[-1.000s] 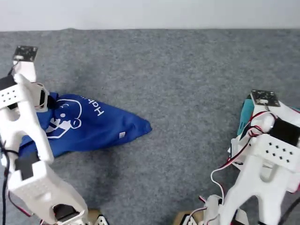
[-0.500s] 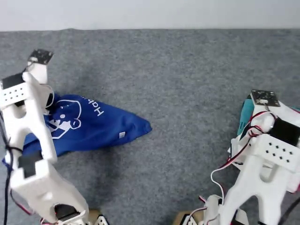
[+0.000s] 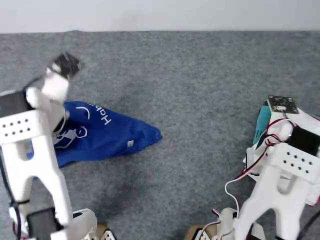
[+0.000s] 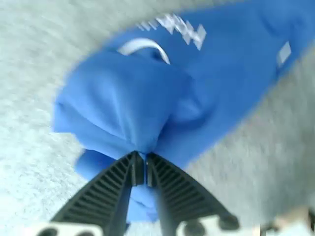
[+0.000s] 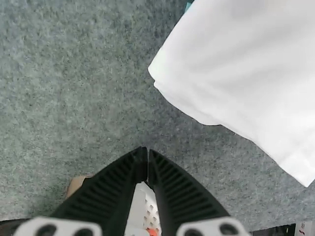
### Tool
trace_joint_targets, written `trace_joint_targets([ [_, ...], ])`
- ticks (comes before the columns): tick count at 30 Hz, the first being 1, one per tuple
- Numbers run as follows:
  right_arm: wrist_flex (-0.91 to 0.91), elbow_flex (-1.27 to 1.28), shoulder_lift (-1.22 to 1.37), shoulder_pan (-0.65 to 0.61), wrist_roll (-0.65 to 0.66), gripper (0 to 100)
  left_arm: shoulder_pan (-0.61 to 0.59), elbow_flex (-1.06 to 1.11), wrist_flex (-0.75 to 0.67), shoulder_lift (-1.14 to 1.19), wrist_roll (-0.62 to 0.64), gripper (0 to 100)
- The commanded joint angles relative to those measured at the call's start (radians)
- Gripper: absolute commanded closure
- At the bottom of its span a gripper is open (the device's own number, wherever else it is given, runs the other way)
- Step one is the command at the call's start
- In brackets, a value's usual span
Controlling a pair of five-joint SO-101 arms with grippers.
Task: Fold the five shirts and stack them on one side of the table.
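A blue shirt (image 3: pixel 107 132) with white print lies crumpled at the left of the grey table. My left gripper (image 4: pixel 139 166) is shut on a bunched fold of the blue shirt (image 4: pixel 147 108), lifting it; the left arm (image 3: pixel 35 125) stands over the shirt's left end. At the right edge sits a stack of folded shirts, a white shirt (image 5: pixel 251 78) on top and a teal one (image 3: pixel 261 122) peeking out beneath. My right gripper (image 5: pixel 147 160) is shut with nothing in it, hovering over bare carpet beside the white shirt's corner. The right arm (image 3: pixel 287 165) hides most of the stack.
Grey carpet-like table surface (image 3: pixel 200 85) stretches wide between the two arms. A pale wall runs along the far edge (image 3: pixel 160 15). The arm bases stand at the near edge.
The left arm has swung up and to the right, pulling the blue shirt's left end with it so the printed part folds over. The right arm has not moved.
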Motion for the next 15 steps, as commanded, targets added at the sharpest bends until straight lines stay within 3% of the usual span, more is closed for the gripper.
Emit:
trace_joint_targets([
  [1, 0.038, -0.008, -0.033, -0.013, -0.005, 99.0, -0.092, 0.226, 0.026, -0.084, -0.17, 100],
  [5, 0.038, -0.008, -0.033, -0.013, -0.005, 99.0, -0.301, 0.421, -0.043, -0.115, -0.328, 100],
  [9, 0.035, -0.008, -0.03, -0.013, -0.005, 99.0, -0.529, 0.529, -0.25, -0.114, -0.436, 100],
  [15, 0.033, -0.008, -0.024, -0.015, -0.005, 99.0, -0.68, 0.591, -0.45, -0.12, -0.497, 99],
])
